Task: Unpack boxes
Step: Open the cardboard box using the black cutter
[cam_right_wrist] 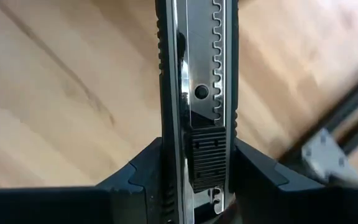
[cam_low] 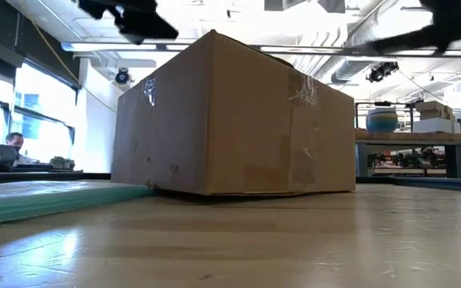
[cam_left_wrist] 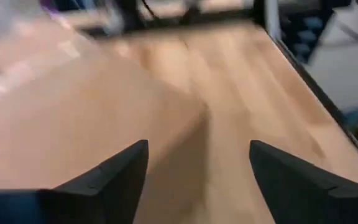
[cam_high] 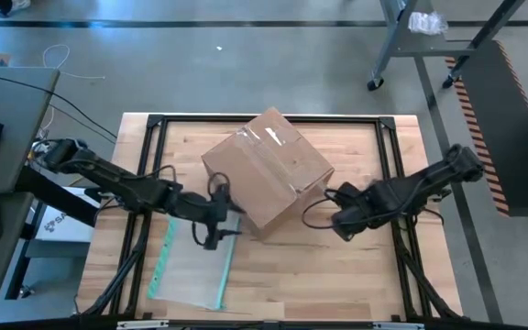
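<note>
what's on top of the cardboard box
Clear tape runs along the top seam of the cardboard box; nothing else lies on it. The flaps are shut, so whatever is inside is hidden.

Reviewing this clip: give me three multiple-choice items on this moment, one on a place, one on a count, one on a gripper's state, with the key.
1. Where does the clear pouch lie on the table?
A. on the box
B. flat by the left gripper
C. under the right arm

2. How many cardboard boxes are on the table?
A. one
B. two
C. three

3. What is the right gripper doing?
A. standing open and empty
B. gripping a flap
C. shut on a utility knife

Key: B, the high view shows it beside the left gripper, near the box; A, only one box shows; C, the right wrist view shows the utility knife between its fingers.
</note>
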{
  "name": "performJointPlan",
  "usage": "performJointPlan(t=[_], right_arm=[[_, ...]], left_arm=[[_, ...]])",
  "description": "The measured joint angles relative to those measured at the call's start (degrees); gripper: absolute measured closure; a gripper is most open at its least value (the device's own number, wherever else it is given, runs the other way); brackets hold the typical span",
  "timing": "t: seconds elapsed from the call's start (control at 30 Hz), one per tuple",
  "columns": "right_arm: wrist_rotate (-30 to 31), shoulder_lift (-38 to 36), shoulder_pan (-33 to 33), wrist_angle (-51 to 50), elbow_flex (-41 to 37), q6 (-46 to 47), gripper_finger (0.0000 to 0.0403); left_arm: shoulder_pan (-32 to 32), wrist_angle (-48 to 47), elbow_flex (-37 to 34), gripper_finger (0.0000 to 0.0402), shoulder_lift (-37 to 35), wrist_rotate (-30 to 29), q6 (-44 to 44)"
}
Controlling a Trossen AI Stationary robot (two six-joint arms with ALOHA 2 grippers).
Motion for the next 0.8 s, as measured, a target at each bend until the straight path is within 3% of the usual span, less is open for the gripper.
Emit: performJointPlan(t=[0.1,0.23,0.33,0.57,0.8], right_arm=[[-2.30,0.12,-0.60,0.01,-1.77,-0.93,0.0277],[-1.97,0.15,-1.80,0.02,-2.23,-1.02,0.0277],[-2.85,0.09,-3.01,-0.02,-2.23,-3.75,0.0277],[-2.50,0.02,-8.16,-0.05,-2.23,-9.61,0.0277],[-2.62,0.35,-13.41,-0.12,-2.23,-14.56,0.0277]], left_arm=[[0.27,3.94,0.00,0.0173,4.81,2.64,-0.30],[2.17,19.06,-0.01,0.0199,13.51,0.30,2.25],[3.55,22.70,1.84,0.0212,16.75,0.15,1.94],[2.08,12.19,7.00,0.0224,13.76,2.79,0.26],[-0.75,-2.05,7.87,0.0225,6.87,-8.99,0.23]])
